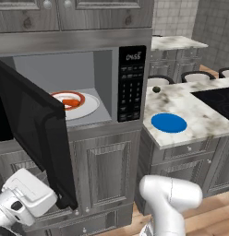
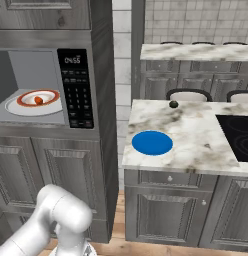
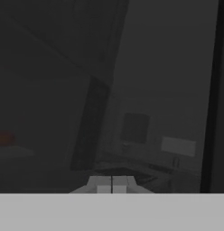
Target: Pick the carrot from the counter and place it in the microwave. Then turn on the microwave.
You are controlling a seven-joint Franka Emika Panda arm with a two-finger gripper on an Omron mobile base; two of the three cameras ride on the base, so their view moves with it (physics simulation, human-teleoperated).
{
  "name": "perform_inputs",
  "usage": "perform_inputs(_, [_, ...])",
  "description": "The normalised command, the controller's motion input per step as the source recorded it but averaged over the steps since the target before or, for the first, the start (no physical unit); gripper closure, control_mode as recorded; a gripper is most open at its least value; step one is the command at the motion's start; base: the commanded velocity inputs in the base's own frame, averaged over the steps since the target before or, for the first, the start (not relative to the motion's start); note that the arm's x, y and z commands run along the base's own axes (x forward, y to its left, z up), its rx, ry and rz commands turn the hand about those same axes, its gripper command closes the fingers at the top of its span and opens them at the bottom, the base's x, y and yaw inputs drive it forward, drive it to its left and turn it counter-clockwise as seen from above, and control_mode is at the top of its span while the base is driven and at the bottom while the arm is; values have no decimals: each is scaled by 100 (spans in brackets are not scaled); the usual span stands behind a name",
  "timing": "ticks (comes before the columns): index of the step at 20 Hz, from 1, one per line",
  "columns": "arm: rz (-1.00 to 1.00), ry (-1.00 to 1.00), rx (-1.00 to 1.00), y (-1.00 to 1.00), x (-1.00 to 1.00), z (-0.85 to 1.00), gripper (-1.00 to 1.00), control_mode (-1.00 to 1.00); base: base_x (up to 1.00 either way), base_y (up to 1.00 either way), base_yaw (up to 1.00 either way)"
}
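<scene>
The carrot [image 1: 70,102] [image 2: 38,100] lies on a white, red-ringed plate [image 1: 91,108] [image 2: 18,108] inside the grey cavity of the microwave [image 1: 131,83] [image 2: 76,87]. The microwave's dark glass door [image 1: 33,133] stands swung open to the left. My white hand is low at the left, just by the door's outer face near its lower edge. In the hand view my gripper [image 3: 112,185] is shut with nothing in it, its tips pressed together close to the dark glass. The marble counter [image 1: 195,117] [image 2: 196,135] is to the right.
A round blue plate [image 1: 169,123] [image 2: 152,142] lies on the counter's near corner, and a small dark round object [image 1: 156,89] [image 2: 173,104] sits farther back. A black cooktop [image 1: 218,99] [image 2: 238,135] occupies the counter's right side. Stool backs and a second counter stand behind.
</scene>
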Motion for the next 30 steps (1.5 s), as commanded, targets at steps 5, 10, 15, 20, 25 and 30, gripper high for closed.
perform_inputs(5, [4, 2, 0, -23, 9, 0, 100, -100, 0, 0, 0])
perform_inputs(10, [4, 3, 0, -24, 11, 0, 100, -100, 0, 0, 0])
perform_inputs(15, [4, 4, 0, -26, 10, 0, 100, -100, 0, 0, 0])
perform_inputs(20, [4, 5, 0, -29, 17, 3, 100, -100, 0, 0, 0])
perform_inputs(25, [4, 5, 1, -32, 26, 4, 100, -100, 0, 0, 0])
perform_inputs(30, [5, 5, 1, -34, 31, 4, 100, -100, 0, 0, 0])
